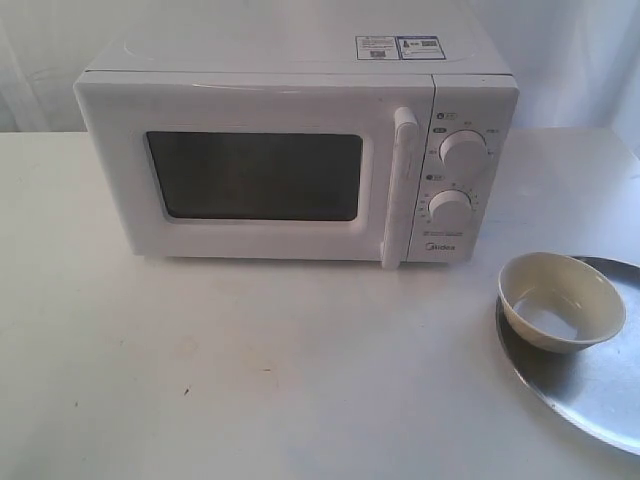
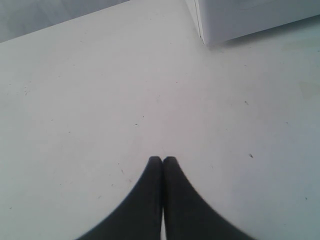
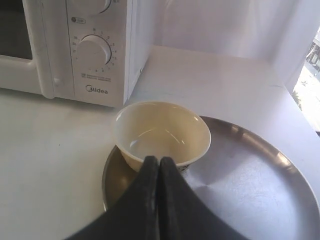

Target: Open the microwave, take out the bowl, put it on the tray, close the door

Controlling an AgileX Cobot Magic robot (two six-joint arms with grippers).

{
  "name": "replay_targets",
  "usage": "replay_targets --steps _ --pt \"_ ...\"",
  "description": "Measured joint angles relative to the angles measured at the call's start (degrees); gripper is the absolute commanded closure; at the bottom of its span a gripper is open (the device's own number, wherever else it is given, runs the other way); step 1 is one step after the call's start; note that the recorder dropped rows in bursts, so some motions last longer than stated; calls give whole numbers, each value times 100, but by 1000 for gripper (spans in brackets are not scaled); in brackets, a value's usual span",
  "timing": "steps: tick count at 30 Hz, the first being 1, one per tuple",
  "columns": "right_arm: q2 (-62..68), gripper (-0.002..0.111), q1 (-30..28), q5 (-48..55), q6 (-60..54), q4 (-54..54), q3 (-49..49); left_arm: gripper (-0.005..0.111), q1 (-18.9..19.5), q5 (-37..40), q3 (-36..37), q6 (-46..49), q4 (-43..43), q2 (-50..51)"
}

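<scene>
Nearest, the left gripper is clenched on nothing above the white table, and the right gripper, also pinched together and empty, hangs close by the bowl. The cream bowl sits upright on the silver tray, near its left rim. Beyond them stands the white microwave, its door closed.

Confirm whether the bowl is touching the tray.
Touching. The right wrist view shows the bowl sitting with its base on the tray, close to its rim; the exterior view agrees.
</scene>
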Motion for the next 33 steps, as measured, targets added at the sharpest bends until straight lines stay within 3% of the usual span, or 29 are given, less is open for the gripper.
replay_targets --steps 33 --pt "0 108 0 52 91 -88 0 107 0 0 0 0 0 0"
